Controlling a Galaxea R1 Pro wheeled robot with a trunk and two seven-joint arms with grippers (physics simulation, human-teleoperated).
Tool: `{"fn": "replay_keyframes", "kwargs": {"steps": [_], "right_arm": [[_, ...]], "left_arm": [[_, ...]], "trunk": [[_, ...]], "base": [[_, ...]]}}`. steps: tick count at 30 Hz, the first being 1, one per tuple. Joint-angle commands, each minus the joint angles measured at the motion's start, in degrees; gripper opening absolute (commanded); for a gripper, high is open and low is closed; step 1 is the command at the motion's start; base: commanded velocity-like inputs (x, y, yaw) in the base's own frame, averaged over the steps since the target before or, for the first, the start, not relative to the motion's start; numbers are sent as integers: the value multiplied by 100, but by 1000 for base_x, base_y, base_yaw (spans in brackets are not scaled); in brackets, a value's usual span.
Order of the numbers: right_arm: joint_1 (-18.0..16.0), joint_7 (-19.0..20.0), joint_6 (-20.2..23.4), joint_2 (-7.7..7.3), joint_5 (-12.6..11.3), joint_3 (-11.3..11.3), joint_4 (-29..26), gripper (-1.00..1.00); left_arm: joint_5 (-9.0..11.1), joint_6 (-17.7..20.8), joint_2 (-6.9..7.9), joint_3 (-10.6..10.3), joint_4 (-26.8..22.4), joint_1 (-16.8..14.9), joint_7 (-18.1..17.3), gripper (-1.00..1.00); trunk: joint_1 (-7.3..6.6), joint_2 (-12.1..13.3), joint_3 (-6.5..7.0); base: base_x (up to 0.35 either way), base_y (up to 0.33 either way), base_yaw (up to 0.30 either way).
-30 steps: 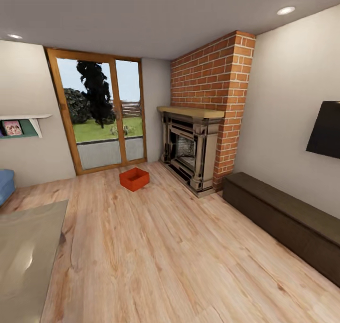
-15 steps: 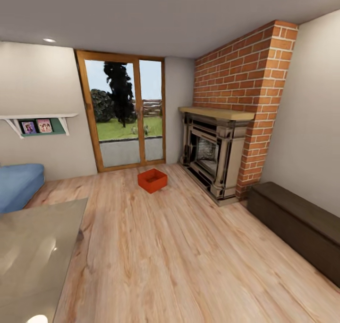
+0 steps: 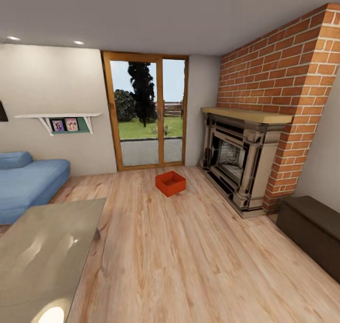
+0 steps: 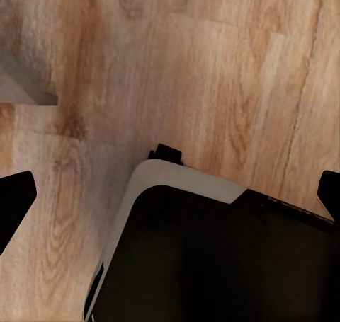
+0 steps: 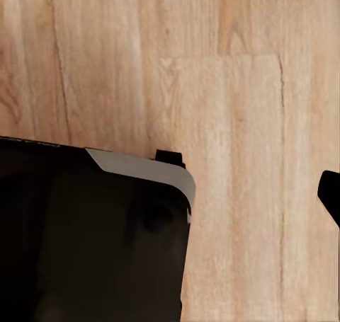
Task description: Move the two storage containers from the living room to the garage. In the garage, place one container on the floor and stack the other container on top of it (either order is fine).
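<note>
One red-orange open-topped storage container [image 3: 170, 183] sits on the light wood plank floor [image 3: 179, 252] of the living room, far ahead, between the wood-framed glass doors [image 3: 147, 115] and the dark fireplace [image 3: 238, 158]. My left gripper [image 4: 172, 197] hangs open over the wood floor and my own dark base, its black fingertips [image 4: 14, 203] at the picture's two sides. My right gripper [image 5: 172, 194] also hangs over floor and base. One black fingertip [image 5: 330, 194] shows at the picture's edge, so it looks open and empty.
A glass-topped table [image 3: 42, 257] stands close at my left, with a blue sofa [image 3: 28, 183] behind it. A low dark bench [image 3: 314, 228] runs along the right wall beside the brick chimney [image 3: 288, 77]. Open plank floor leads straight to the container.
The head view has swung left and moved forward. The sofa has come into the picture, the wall screen has left it, and the container looks a little nearer.
</note>
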Motion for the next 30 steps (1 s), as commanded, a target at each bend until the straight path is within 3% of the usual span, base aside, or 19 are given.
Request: {"fn": "replay_keyframes", "kwargs": {"steps": [1,11,30], "right_arm": [[-8,-14,-33,3,-46,48,17,100],[-10,-13,-31,2,-46,48,17,100],[-8,-60,-18,-15,64,116,17,100]], "left_arm": [[44,-8,0,-49,-2,-4,19,100],[44,-8,0,-49,-2,-4,20,100],[44,-8,0,-49,-2,-4,20,100]], "trunk": [[5,-8,-10],[5,-8,-10],[5,-8,-10]], "base": [[324,0,274],[324,0,274],[324,0,15]]}}
